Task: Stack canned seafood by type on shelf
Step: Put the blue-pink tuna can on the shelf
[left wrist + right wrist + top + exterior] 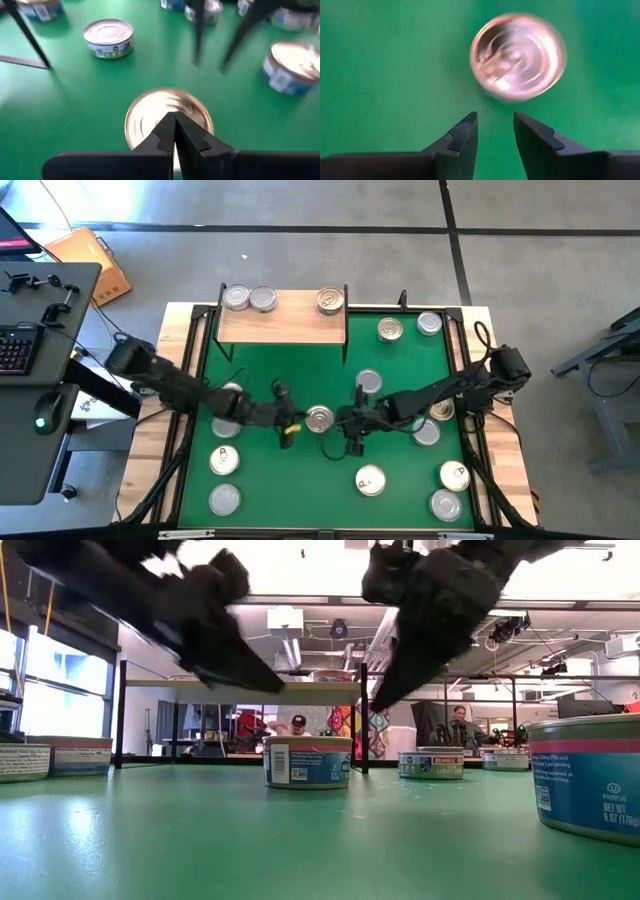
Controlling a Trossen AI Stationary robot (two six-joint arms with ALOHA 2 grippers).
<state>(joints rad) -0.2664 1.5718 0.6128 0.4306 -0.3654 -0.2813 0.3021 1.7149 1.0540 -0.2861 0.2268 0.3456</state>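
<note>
At upper centre of the high view, the shelf (283,325) carries only three cans (236,298), (263,299), (329,301): two side by side at its upper-left corner, one at its upper-right corner. All sit in a single layer; nothing is stacked yet. The pair looks silver-lidded and the lone one gold-tinted, so sorting by type appears started, but lid colour is hard to confirm from above. About a dozen cans are left on the green mat (300,485): two at upper right beside the shelf, a cluster at right and lower right, three or four down the left side, partly hidden under the left arm. Progress is judged as early, most of the work remaining. Both arms converge on the centre can (319,418) in the middle of the frame. The left gripper (285,418) is just left of it, fingers pressed together and empty in the left wrist view, with the gold lid (167,117) right ahead of the tips. The right gripper (352,425) is just right of the can, fingers parted narrowly and holding nothing; the same lid (518,56) shows just beyond them in the right wrist view. Neither gripper is seen touching the can. In the low view, it (308,761) stands upright on the mat between both descending grippers.
</note>
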